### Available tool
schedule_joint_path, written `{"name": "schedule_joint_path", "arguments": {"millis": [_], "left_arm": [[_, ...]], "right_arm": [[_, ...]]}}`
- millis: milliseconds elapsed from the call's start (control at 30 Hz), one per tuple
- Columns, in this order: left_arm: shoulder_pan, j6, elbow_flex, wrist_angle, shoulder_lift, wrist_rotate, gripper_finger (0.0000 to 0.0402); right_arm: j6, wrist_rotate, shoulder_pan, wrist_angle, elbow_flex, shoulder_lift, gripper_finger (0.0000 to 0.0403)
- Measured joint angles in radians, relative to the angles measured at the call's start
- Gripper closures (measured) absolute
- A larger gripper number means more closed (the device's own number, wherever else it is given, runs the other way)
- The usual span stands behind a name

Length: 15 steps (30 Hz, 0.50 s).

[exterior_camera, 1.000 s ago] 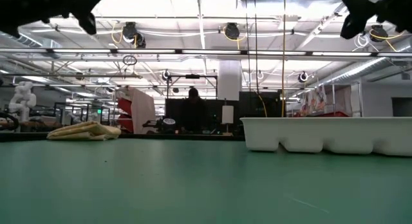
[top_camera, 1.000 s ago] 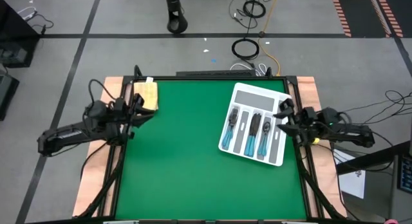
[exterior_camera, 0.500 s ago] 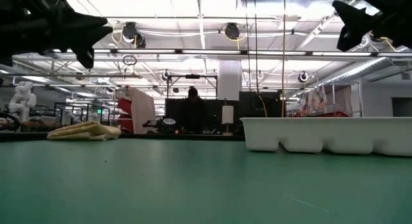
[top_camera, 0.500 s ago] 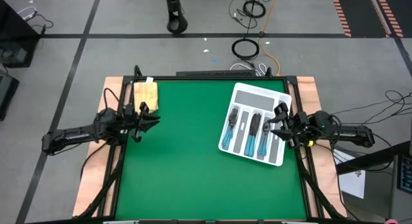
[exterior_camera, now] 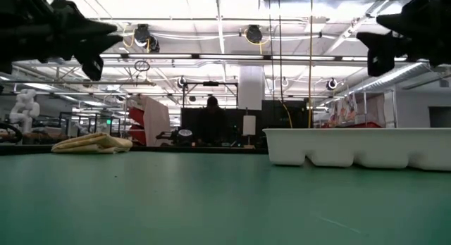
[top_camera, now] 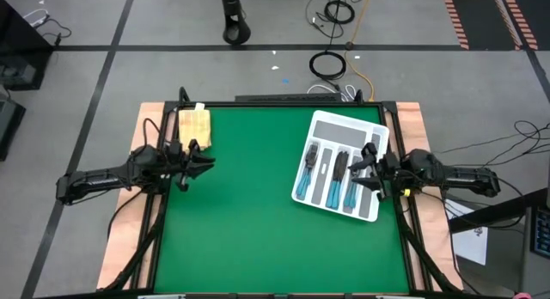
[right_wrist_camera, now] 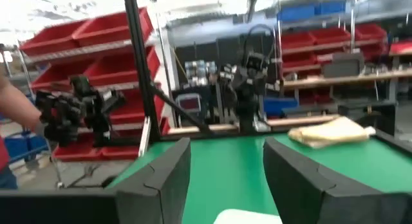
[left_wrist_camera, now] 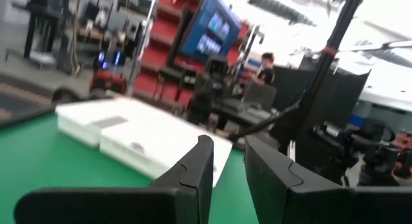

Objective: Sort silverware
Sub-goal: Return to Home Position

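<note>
My left jaws hover slightly parted near the yellow cloth [top_camera: 194, 125]; my right jaws, spread, hang over the tray [top_camera: 342, 125] of silverware [top_camera: 333, 184].

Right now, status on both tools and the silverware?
Left tool open, empty, raised near the yellow cloth. Right tool open, empty, above the white tray's right edge. Silverware lies in the tray's slots. No obstruction seen.

silverware [top_camera: 333, 186] in tray [top_camera: 344, 125] | tray on table [top_camera: 241, 222], right side | cloth [top_camera: 194, 125] on table, far-left corner
</note>
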Motion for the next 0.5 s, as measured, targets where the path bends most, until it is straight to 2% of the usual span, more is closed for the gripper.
{"name": "schedule_joint_path", "arguments": {"millis": [267, 500], "left_arm": [[0.0, -0.001, 0.0, -0.157, 0.0, 0.001, 0.0311], [0.0, 0.0, 0.0, -0.18, 0.0, 0.002, 0.0311]], "right_arm": [[0.0, 0.0, 0.0, -0.103, 0.0, 0.0, 0.022], [-0.001, 0.0, 0.0, -0.117, 0.0, 0.0, 0.022]]}}
